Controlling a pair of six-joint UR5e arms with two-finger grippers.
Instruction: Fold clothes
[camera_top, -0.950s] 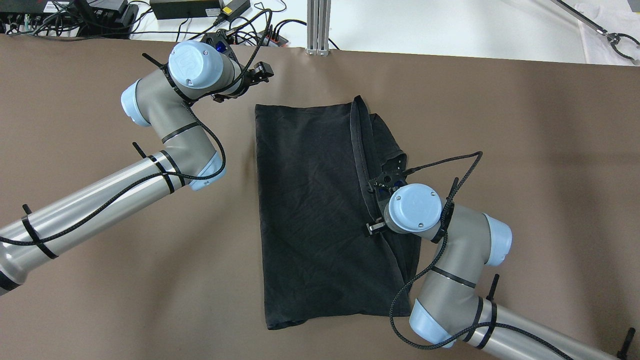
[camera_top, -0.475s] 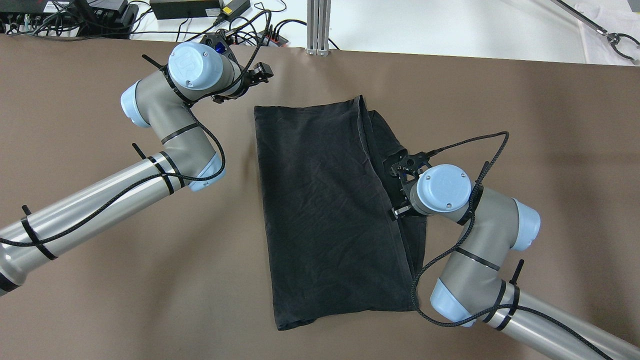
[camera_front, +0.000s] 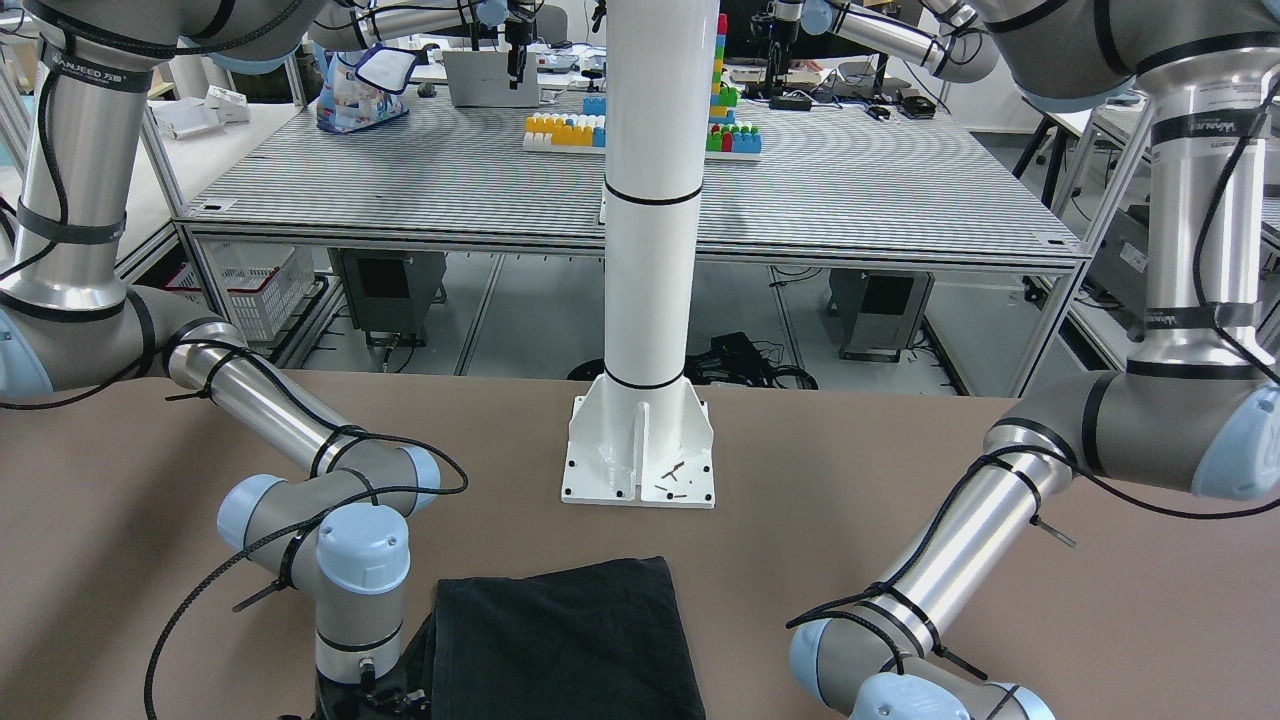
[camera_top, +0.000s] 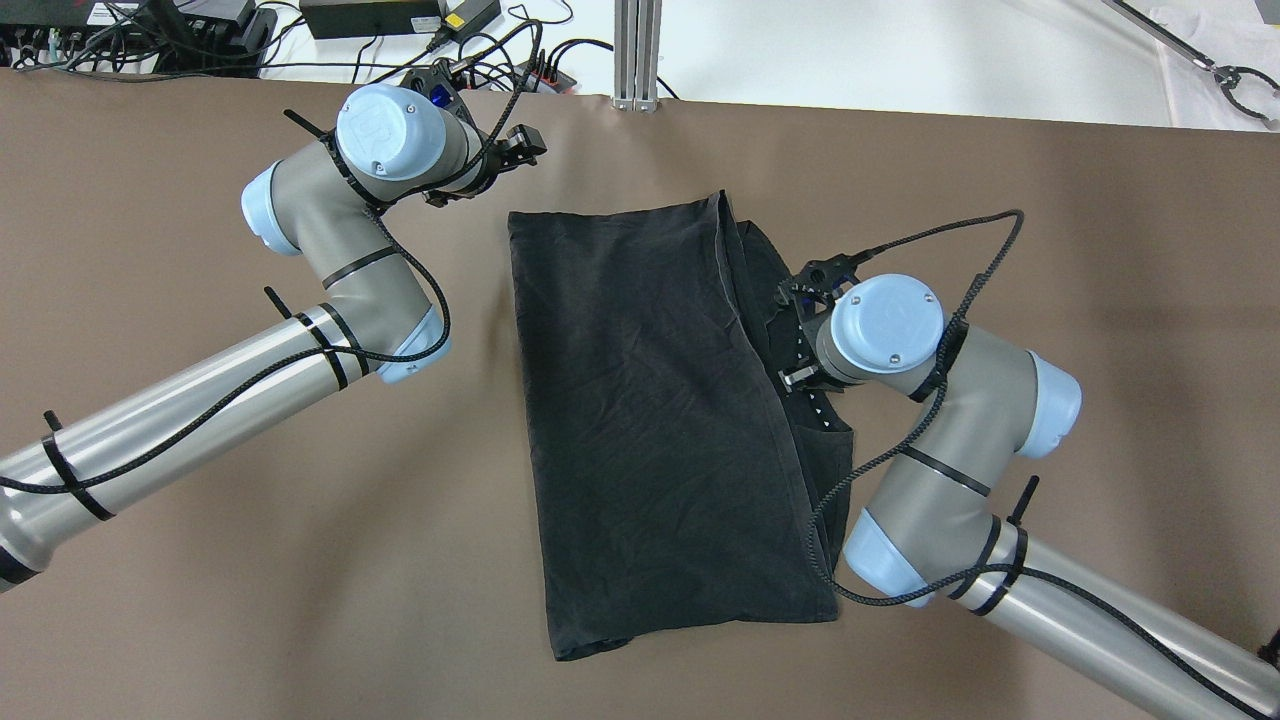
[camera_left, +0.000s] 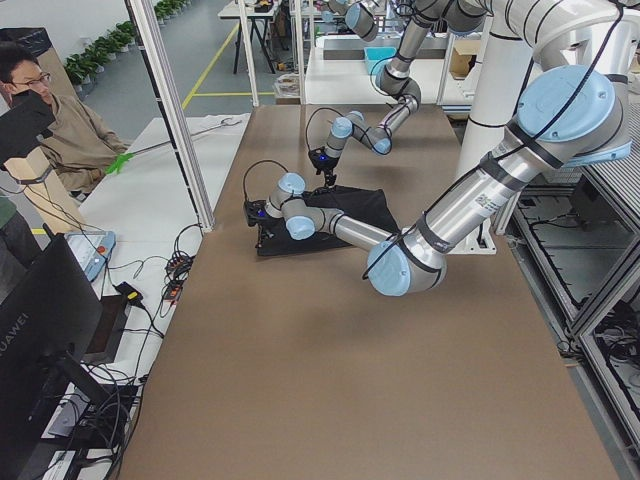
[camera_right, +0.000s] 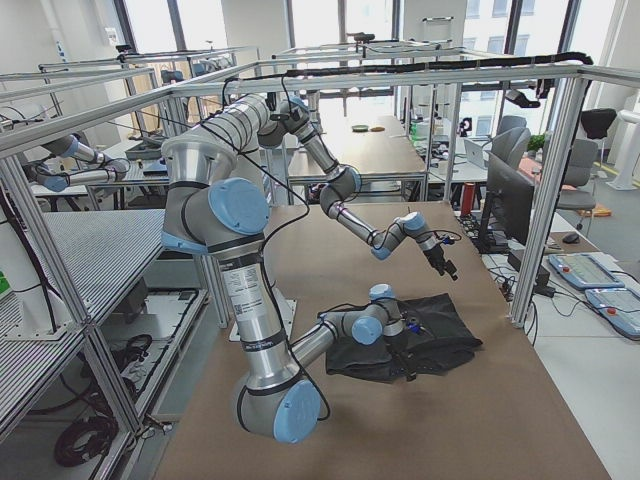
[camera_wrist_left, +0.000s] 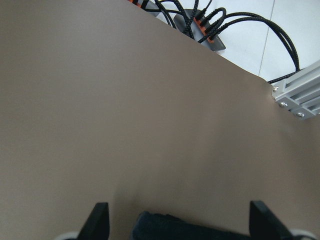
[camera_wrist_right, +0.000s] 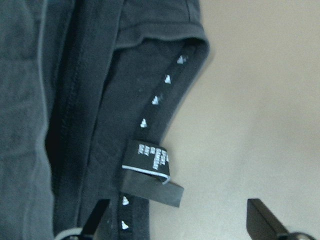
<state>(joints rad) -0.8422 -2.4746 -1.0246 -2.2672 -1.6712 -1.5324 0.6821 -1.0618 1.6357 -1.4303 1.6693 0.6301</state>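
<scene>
The black garment (camera_top: 650, 420) lies flat mid-table, folded lengthwise, with a narrower under-layer along its right side. It also shows in the front-facing view (camera_front: 570, 640). My right gripper (camera_top: 800, 335) hovers over that right edge, open and empty. In the right wrist view its fingers (camera_wrist_right: 97, 217) straddle the neckline strip with its black label (camera_wrist_right: 150, 157). My left gripper (camera_top: 510, 155) is open and empty above bare table, just beyond the garment's far left corner (camera_wrist_left: 165, 227).
The white pillar's base plate (camera_front: 640, 450) stands on the table near the garment's near edge. Cables and a power strip (camera_top: 540, 75) lie past the far edge, next to an aluminium post (camera_top: 635, 50). Brown table (camera_top: 1100, 250) surrounds the garment.
My right arm has moved right off the folded layer and then toward the far edge. The raised fold has settled flat, and the garment shifted slightly right. The left arm has not moved.
</scene>
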